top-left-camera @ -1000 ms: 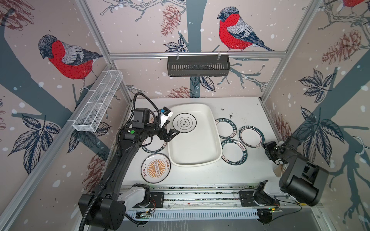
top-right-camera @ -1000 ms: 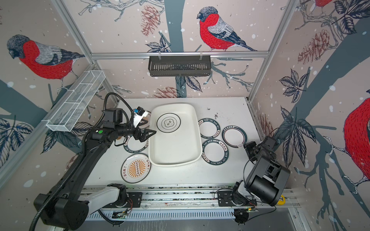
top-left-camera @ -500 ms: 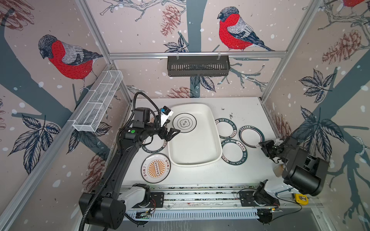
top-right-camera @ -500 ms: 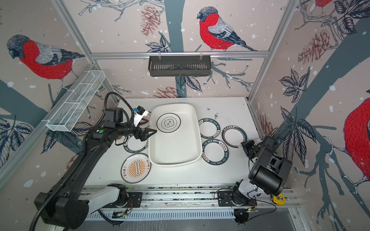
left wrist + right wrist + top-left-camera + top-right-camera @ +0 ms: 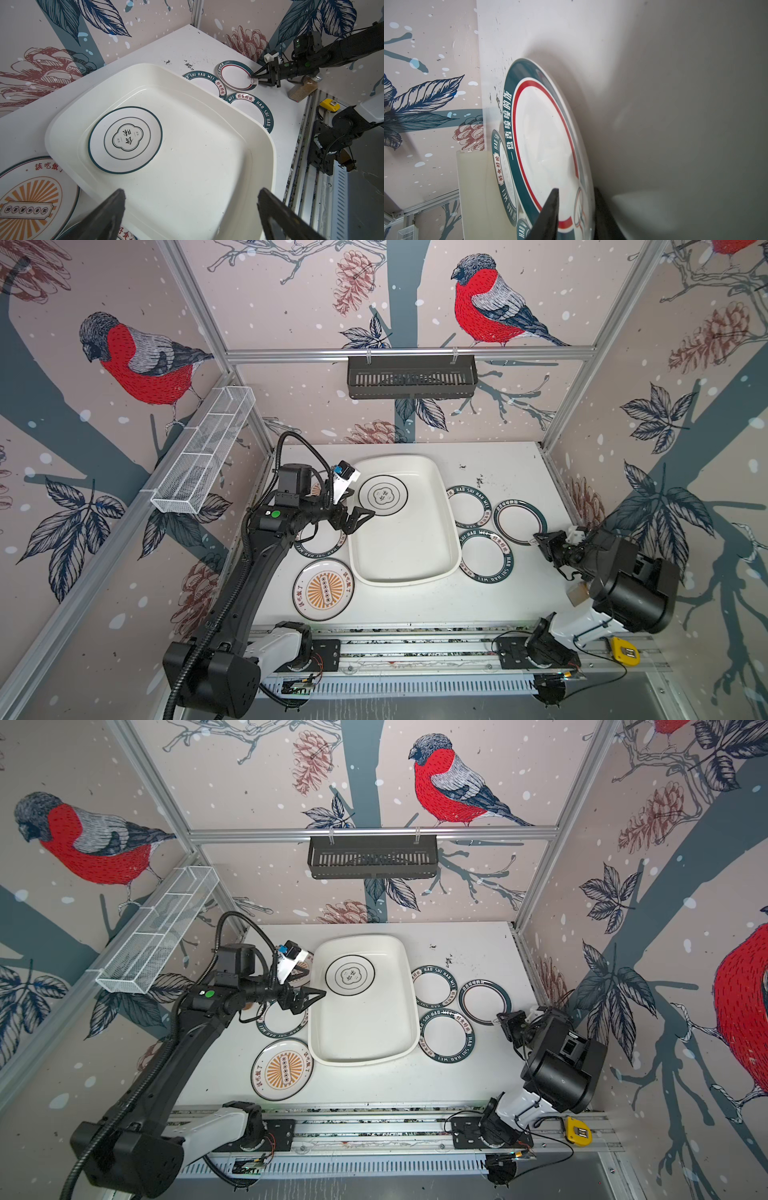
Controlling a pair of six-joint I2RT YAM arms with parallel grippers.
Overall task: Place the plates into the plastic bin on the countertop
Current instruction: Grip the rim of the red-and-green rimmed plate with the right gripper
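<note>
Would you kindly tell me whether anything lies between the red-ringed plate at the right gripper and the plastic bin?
Yes: two green-lettered plates lie flat on the countertop between the red-ringed plate and the plastic bin.

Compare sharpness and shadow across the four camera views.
In both top views the countertop is evenly lit and sharp. In the left wrist view the ringed plate in the plastic bin is crisp, the left fingers blurred. In the right wrist view the red-ringed plate is sharp, the right fingers soft, with grey shadow beside it.
</note>
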